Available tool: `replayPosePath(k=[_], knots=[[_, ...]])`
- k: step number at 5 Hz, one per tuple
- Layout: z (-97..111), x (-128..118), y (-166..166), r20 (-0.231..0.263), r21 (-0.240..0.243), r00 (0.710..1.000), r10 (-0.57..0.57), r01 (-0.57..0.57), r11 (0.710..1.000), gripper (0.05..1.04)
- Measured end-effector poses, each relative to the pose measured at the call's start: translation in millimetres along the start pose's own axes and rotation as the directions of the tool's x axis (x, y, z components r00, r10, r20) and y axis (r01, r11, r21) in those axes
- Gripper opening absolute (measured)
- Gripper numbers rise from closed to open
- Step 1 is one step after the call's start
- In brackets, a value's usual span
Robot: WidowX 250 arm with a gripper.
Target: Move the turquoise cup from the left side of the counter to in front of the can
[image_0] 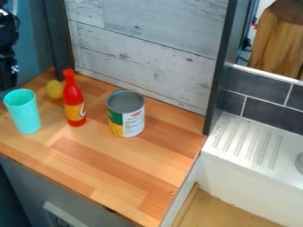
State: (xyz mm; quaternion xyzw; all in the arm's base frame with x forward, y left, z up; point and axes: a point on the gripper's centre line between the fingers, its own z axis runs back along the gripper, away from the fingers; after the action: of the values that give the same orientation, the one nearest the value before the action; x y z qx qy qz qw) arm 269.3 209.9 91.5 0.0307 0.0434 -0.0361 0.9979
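At the left edge of the frame, toward its upper part, you have the black gripper (8, 73), partly cut off by the edge; you cannot tell from this view how its jaws stand. The thing nearest to it is the turquoise cup (25, 116), which you find at the left of the frame, just below the gripper, on the wooden counter (124, 162). The cup stands upright with its round mouth pointing up, so its long axis is vertical to the counter; in your view that axis runs from the rim down and slightly right to the base. It is a tall, plain tumbler in one pale blue-green colour, wider at the rim and tapering toward the base, and you can see a little way into it over the near rim. Up and to the right of the cup, you see a yellow lemon (54, 90) lying close to the red bottle (72, 95), which stands upright with a narrow neck, a red cap and an orange-yellow label. Farther right, near the middle of the frame, a can (126, 116) stands upright with its grey top facing up and a green, white and yellow label round its side. Behind these you have a whitewashed plank panel (151, 48), and at the right of the frame a white sink unit (248, 146) with a ridged drainboard beneath dark grey tiles (257, 88).
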Motion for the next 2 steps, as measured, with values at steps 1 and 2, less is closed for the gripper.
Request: replayPosePath(k=[1, 2], knots=[[-8.9, 6.0, -4.7, 0.016, -0.036, 1.000, -0.001, 0.001, 0.999, 1.001], [-18.0, 7.8, -5.3, 0.010, -0.041, 1.000, 0.014, -0.014, 0.999, 1.001]])
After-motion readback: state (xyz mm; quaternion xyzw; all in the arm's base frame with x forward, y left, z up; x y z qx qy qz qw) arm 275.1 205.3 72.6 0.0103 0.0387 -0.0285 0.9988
